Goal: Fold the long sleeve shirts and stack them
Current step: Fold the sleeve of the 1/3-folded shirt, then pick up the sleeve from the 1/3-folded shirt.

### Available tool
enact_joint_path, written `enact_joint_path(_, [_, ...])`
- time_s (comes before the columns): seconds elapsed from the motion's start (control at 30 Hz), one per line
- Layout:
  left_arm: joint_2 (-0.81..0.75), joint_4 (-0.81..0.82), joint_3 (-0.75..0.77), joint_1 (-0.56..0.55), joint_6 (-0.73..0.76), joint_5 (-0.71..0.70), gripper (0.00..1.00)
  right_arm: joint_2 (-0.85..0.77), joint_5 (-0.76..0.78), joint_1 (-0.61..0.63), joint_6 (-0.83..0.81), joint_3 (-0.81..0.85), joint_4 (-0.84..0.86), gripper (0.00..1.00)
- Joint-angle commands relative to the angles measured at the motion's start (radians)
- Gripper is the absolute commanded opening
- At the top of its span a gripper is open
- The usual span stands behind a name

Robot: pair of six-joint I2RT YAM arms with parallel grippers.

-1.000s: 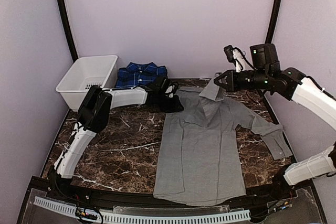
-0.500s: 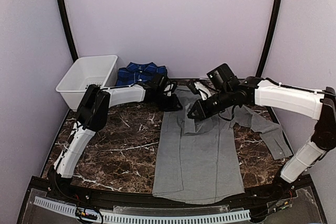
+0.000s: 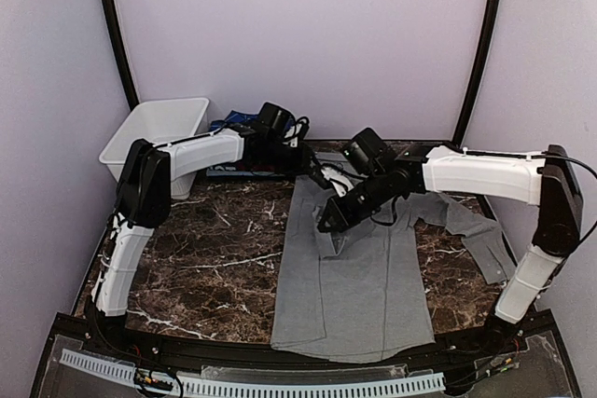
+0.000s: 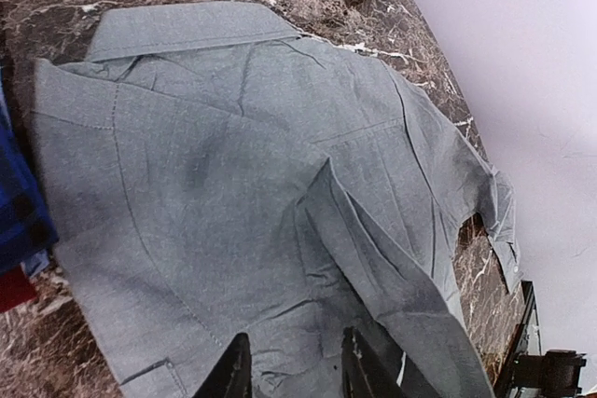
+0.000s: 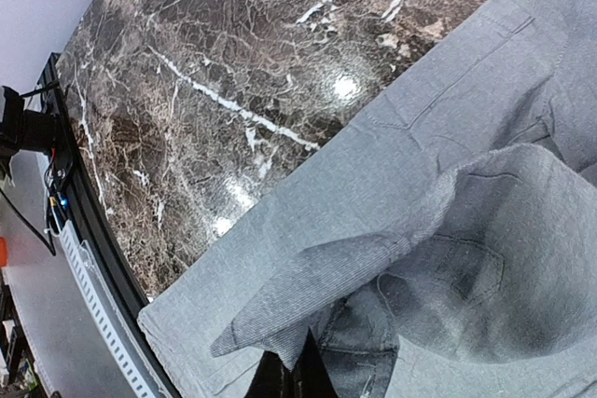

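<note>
Sleeve-fold step, likely: right gripper (image 5: 291, 375) pinches a fold of the grey shirt (image 3: 359, 277), which lies mid-table reaching the near edge; left gripper (image 4: 294, 370) hovers over its far end, fingers apart, empty; next, lay the fold flat, then release.

Left arm reaches far and rightward, left gripper (image 4: 294, 363) with jaws parted and empty. Right arm stretches left toward the middle, right gripper (image 3: 326, 223) pinched on the grey shirt (image 3: 359, 286).
</note>
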Motion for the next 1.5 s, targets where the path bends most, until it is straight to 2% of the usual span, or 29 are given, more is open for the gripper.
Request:
enact_joint_path(0.0, [-0.128,-0.050,-0.072,0.032,-0.003,-0.011,0.33,0.037,-0.050,0.034,-0.035,0.053,-0.041,0.00])
enact_joint_path(0.33, [-0.300,-0.048,-0.281,0.039,0.036,0.016,0.44,0.121,-0.050,0.098,-0.033,0.093,-0.068,0.02])
enact_joint_path(0.47, [-0.361,-0.047,-0.373,0.039,0.047,0.053,0.46,0.109,-0.047,0.097,-0.006,0.094,-0.043,0.17])
enact_joint_path(0.5, [-0.373,-0.038,-0.414,0.040,0.047,0.064,0.46,0.097,-0.043,0.097,0.001,0.092,-0.030,0.22])
enact_joint_path(0.57, [-0.410,-0.016,-0.479,0.040,0.045,0.094,0.48,0.068,-0.035,0.097,0.017,0.084,-0.005,0.41])
enact_joint_path(0.67, [-0.472,-0.001,-0.578,0.035,0.045,0.117,0.50,0.026,-0.002,0.097,0.045,0.063,0.031,0.54])
enact_joint_path(0.93, [-0.614,-0.006,-0.825,-0.020,0.056,0.138,0.50,-0.048,0.067,0.084,0.118,-0.074,0.104,0.55])
enact_joint_path(1.17, [-0.714,-0.014,-1.025,-0.090,0.028,0.084,0.50,-0.142,0.102,0.003,0.223,-0.248,0.243,0.54])
enact_joint_path(1.47, [-0.687,0.044,-1.121,-0.131,0.003,0.120,0.51,-0.244,0.106,-0.138,0.297,-0.377,0.366,0.54])
